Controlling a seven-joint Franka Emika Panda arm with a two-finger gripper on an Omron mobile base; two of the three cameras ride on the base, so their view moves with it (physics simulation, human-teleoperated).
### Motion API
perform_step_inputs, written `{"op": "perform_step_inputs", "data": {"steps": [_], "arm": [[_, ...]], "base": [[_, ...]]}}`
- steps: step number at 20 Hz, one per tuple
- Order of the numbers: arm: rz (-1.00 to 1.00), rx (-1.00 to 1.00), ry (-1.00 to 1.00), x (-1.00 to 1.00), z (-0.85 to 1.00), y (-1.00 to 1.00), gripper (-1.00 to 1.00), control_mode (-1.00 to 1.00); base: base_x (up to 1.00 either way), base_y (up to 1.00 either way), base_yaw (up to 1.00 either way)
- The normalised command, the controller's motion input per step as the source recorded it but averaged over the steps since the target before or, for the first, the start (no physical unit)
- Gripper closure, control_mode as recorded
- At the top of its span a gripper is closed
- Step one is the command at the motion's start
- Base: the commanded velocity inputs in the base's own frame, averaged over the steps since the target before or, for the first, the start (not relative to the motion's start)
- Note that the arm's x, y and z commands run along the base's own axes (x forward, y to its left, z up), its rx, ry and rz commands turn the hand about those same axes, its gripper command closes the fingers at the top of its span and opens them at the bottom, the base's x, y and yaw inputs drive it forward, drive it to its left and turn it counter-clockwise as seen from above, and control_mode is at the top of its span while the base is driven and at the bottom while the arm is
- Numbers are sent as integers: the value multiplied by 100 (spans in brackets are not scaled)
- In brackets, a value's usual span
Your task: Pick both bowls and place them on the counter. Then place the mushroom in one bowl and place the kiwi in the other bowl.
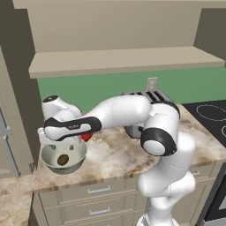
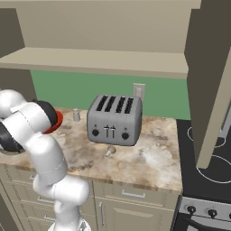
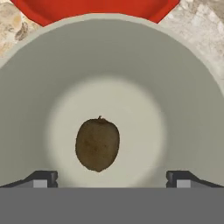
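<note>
Hiding red bowl (image 1: 88, 136) | arm | kiwi (image 3: 97, 144) visible in grey bowl (image 1: 77, 158)

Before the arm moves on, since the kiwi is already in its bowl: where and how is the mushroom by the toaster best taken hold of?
Probably from straight above, closing the end effector across the mushroom's rounded cap. It lies tipped on the counter just in front of the toaster, so fingers set side to side, parallel to the toaster's front, should avoid it. Its stem looks too small to grip reliably.
</note>
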Motion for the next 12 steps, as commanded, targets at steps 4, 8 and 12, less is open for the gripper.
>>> {"op": "perform_step_inputs", "data": {"steps": [4, 8, 12], "arm": [[0, 0, -2, -32, 19, -44, -100, -100], [0, 0, -9, -39, 13, -51, -100, -100], [0, 1, -9, -38, 7, -58, -100, -100]], "base": [[0, 0, 0], [0, 0, 0], [0, 0, 0]]}}
